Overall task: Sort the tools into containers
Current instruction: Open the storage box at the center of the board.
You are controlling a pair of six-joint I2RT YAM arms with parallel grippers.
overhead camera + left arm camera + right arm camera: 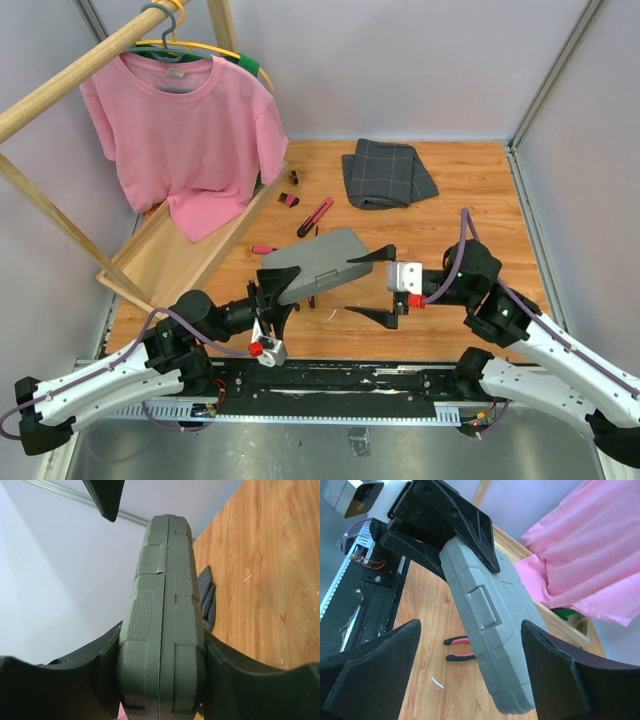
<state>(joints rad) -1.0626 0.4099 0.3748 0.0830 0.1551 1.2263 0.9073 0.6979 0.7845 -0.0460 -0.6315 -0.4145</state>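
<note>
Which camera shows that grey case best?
The right wrist view: the grey case fills it, broad face and latch clear. The top view shows it small, clamped in the left jaws. The left wrist view shows only its seam edge.

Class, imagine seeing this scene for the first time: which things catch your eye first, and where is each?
The grey-green plastic tool case, clamped in the left gripper, fills the centre, the right gripper open at its other end. A bright pink T-shirt hangs at the back left; a folded grey checked cloth lies at the back of the wooden table.
</note>
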